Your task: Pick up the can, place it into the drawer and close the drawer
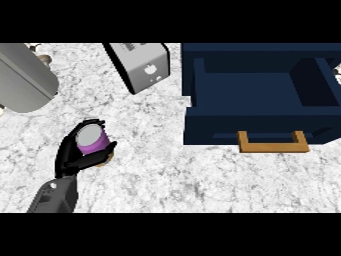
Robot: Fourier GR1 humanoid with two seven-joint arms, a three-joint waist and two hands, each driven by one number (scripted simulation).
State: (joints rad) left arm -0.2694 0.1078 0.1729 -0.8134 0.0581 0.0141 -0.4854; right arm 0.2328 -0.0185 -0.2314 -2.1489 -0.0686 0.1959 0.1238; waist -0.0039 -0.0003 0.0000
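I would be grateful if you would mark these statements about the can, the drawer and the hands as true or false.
1. The left hand is curled round the purple can. True.
2. The can already lies inside the drawer. False: it is at the left of the marble counter, apart from the drawer.
3. The drawer is open. True: its inside shows behind the front panel.
4. The drawer's handle is black. False: it is tan or wooden brown.
5. A toaster stands to the right of the drawer. False: it stands to the drawer's left.
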